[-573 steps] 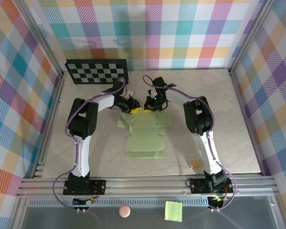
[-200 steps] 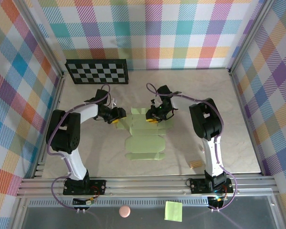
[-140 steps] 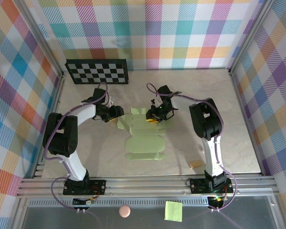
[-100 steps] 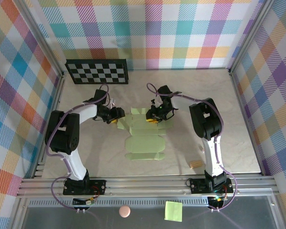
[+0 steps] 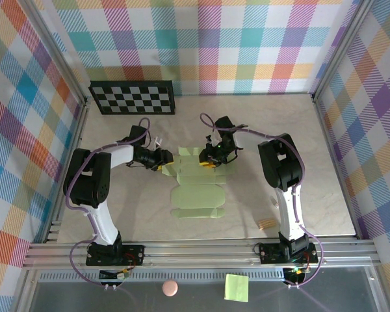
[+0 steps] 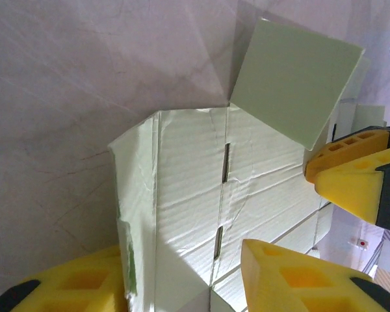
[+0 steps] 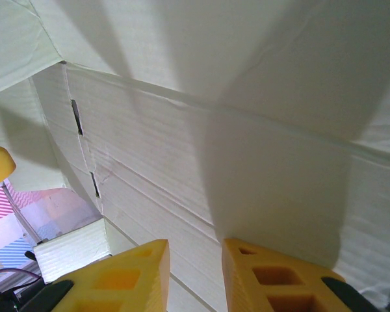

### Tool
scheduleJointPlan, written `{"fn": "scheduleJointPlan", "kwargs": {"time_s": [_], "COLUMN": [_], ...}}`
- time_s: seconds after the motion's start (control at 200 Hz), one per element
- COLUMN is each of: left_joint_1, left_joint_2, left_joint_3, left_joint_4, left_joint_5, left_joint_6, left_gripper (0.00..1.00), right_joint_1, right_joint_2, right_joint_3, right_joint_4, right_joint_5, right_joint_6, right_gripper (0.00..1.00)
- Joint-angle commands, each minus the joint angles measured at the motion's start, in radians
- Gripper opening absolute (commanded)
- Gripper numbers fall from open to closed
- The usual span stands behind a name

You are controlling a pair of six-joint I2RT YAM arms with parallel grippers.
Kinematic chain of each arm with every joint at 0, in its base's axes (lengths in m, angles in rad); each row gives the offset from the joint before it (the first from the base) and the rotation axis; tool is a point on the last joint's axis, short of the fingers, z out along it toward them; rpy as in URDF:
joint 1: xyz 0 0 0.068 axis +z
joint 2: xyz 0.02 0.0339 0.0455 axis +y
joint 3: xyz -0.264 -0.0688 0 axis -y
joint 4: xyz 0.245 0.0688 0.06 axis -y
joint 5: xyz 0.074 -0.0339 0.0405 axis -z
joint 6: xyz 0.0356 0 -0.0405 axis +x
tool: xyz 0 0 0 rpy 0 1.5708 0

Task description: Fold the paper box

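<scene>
The pale lime-green paper box [image 5: 196, 188] lies partly unfolded mid-table, its far end lifted. My left gripper [image 5: 162, 158] is at the box's far-left corner. In the left wrist view it [image 6: 182, 286] is open, straddling a creased side panel [image 6: 201, 195] with slots, and a raised edge flap stands against the left finger [image 6: 71, 289]. A square flap [image 6: 292, 78] sticks up beyond. My right gripper [image 5: 209, 158] rests on the box's far section. In the right wrist view its fingers [image 7: 117, 279] stand slightly apart, tips against the card [image 7: 247, 130], with nothing between them.
A checkerboard panel [image 5: 132, 97] lies at the back left. A small tan piece [image 5: 266, 223] sits near the front right. Past the front rail are a bright-green sticky note [image 5: 236, 286] and a pink ball [image 5: 170, 287]. Plaid walls enclose the table.
My left gripper swung out left from the box's far edge, then came back in to its left flap. The right gripper moved onto the far section and has held still since.
</scene>
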Motion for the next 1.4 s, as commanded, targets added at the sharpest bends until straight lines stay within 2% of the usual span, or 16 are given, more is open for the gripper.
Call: {"fn": "scheduleJointPlan", "kwargs": {"time_s": [0.0,0.61,0.86,1.045,1.235,1.395], "left_joint_1": [-0.005,-0.016,-0.016,-0.016,-0.016,-0.016], "left_joint_2": [0.015,0.007,-0.03,-0.09,-0.174,-0.259], "left_joint_3": [-0.014,-0.032,-0.038,-0.031,0.009,0.07], "left_joint_4": [0.003,0.07,0.086,0.1,0.076,0.032], "left_joint_5": [0.003,0.05,0.053,0.078,0.113,0.162], "left_joint_6": [0.003,-0.003,0.005,0.016,0.05,0.106], "left_gripper": [0.42,0.22,0.08,0.0,0.0,0.0], "right_joint_1": [-0.002,-0.002,-0.002,-0.009,-0.051,-0.087], "right_joint_2": [0.031,0.029,0.0,-0.11,-0.275,-0.43], "right_joint_3": [-0.011,-0.01,-0.019,-0.054,-0.077,-0.065], "right_joint_4": [-0.014,-0.017,-0.016,0.017,0.03,0.01], "right_joint_5": [0.024,0.024,0.033,0.061,0.077,0.095], "right_joint_6": [0.006,0.008,0.005,-0.01,-0.053,-0.153], "right_gripper": [0.29,0.29,0.29,0.28,0.29,0.3]}}
